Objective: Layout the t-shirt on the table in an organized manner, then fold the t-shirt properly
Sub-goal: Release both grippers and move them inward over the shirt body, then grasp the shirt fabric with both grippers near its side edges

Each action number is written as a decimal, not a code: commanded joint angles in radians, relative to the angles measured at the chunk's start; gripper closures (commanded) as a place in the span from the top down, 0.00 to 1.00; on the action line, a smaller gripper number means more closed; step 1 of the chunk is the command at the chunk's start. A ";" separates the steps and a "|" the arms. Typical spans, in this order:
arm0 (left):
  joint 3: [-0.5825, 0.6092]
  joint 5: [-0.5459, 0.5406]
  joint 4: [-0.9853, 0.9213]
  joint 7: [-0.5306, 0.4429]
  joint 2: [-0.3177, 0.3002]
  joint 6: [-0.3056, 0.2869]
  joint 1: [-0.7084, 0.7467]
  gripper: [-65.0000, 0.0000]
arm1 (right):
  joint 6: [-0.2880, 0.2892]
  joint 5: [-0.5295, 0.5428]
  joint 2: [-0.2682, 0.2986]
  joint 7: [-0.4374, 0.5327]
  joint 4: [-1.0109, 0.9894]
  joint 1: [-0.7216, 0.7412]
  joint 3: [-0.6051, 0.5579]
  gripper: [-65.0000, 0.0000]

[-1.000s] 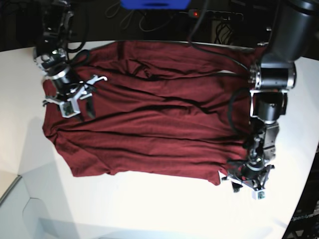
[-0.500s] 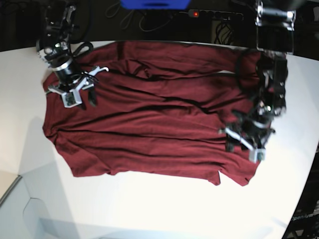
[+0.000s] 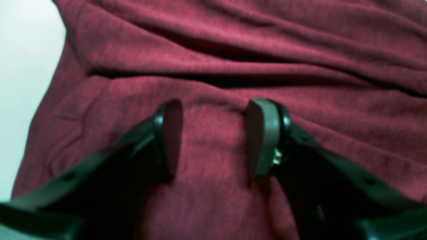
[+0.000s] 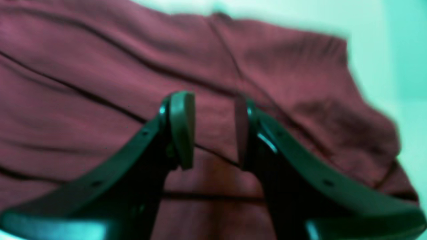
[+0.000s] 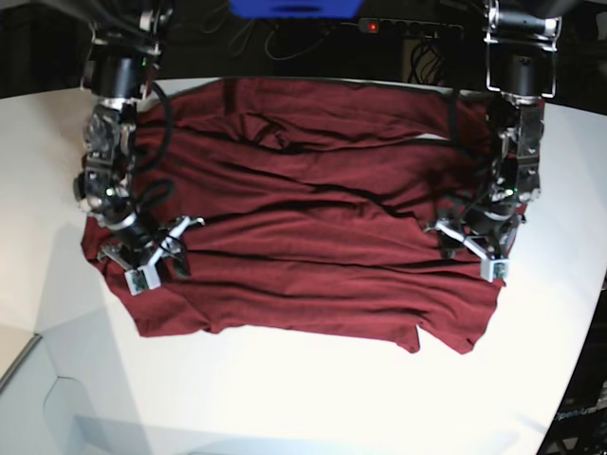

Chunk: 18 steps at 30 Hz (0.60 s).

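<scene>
Base view, left to right. The right gripper (image 5: 150, 258) hovers low over the left part of the t-shirt (image 5: 303, 209), its fingers (image 4: 181, 130) spread with only cloth showing between them, nothing pinched. The maroon t-shirt lies spread and wrinkled across the middle of the white table (image 5: 285, 398). Over the shirt's right part stands the left gripper (image 5: 471, 248), its fingers (image 3: 262, 136) likewise set wide apart above the fabric.

- Apart from small white lettering on the dark edge at the lower right of the base view, no text, label, brand, number or sign can be read in any view.
- The dark red, wrinkled fabric t-shirt (image 5: 303, 209) is plain, with no print showing.
</scene>
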 commanded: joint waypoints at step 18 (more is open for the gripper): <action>-0.188 -0.017 0.210 -0.003 -0.054 -0.007 0.017 0.47 | 0.004 0.019 0.039 0.029 0.353 -0.395 -0.104 0.32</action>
